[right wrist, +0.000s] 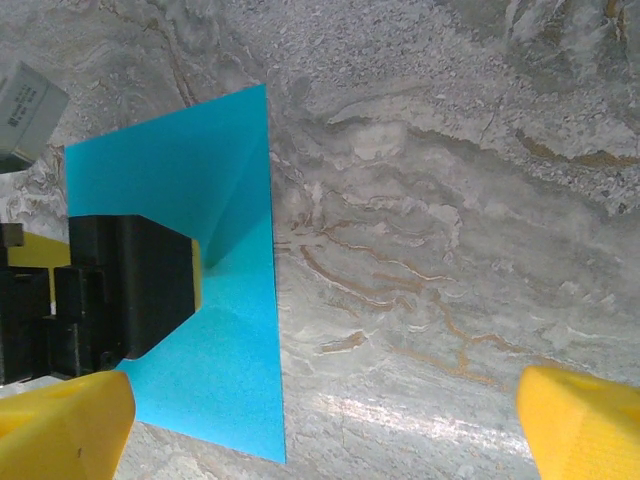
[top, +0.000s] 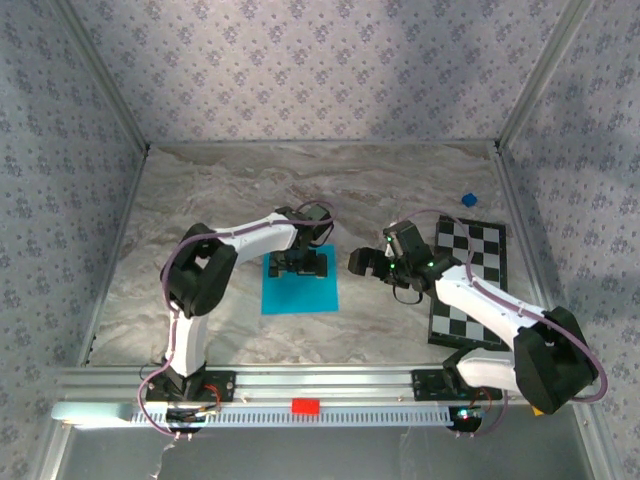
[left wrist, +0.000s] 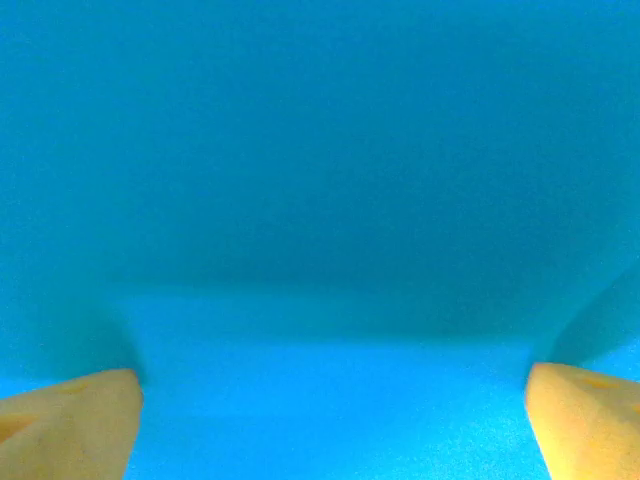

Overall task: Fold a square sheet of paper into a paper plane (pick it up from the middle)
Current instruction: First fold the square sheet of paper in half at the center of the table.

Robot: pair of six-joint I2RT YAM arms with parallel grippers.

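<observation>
Marble table [top: 200, 190], cyan sheet [top: 300, 295] beneath wide-apart left fingers [left wrist: 65, 425]; checkered board [top: 480, 245] rightward.

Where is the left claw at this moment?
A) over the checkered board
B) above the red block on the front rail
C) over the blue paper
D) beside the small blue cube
C: the left claw stands over the blue paper, and its yellow fingers are wide apart with paper between them.
</observation>
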